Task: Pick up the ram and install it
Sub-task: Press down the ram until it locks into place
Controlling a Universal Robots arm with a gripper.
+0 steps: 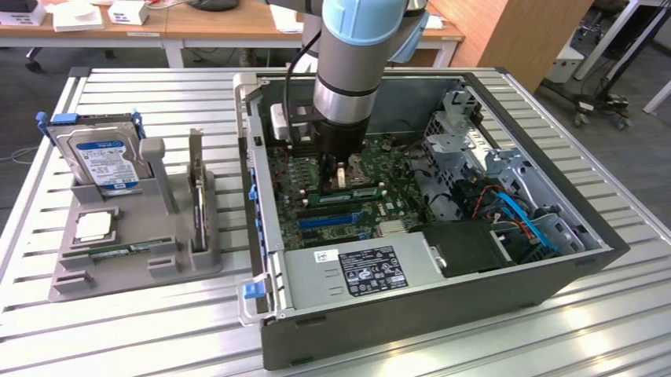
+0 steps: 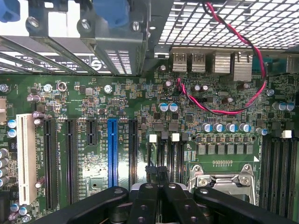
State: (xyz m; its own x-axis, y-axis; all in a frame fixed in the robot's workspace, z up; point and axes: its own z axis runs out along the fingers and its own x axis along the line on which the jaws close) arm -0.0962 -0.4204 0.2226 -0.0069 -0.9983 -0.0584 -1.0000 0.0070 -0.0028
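The pincer (image 1: 338,177) (image 2: 159,196) is hanging low inside the open computer box (image 1: 419,314), and its black fingers (image 2: 145,200) are pressing together. They are pointing down at the green board (image 1: 314,169) (image 2: 93,93) on the floor of the box, right by some thin dark slots with little white clips (image 2: 152,137). I cannot tell if the fingers are touching the board. Just beside them a shiny metal square with a latch (image 2: 224,179) is sitting on the board. A bit further off, a row of long slots is lying side by side, one bright blue (image 2: 112,144) and one white (image 2: 23,158). Red and black wires (image 2: 252,51) are looping over the board near the metal wall with holes. The big grey and blue arm (image 1: 357,63) is coming down from above into the middle of the box. At the near end of the box a grey metal block with a white sticker (image 1: 362,271) is lying flat, and blue cables (image 1: 535,224) are curling on the exterior view's right. One ram stick is sitting in a slot on the board right by the pincer, and another is standing on its edge in the grey holder (image 1: 126,271) on the exterior view's left, outside the box and well apart from the pincer. In the same holder a silver drive with a blue label (image 1: 105,161) is standing up at the far end, and a tall dark card (image 1: 197,188) is standing on its edge near the box. Everything is resting on a table of metal strips (image 1: 157,94).
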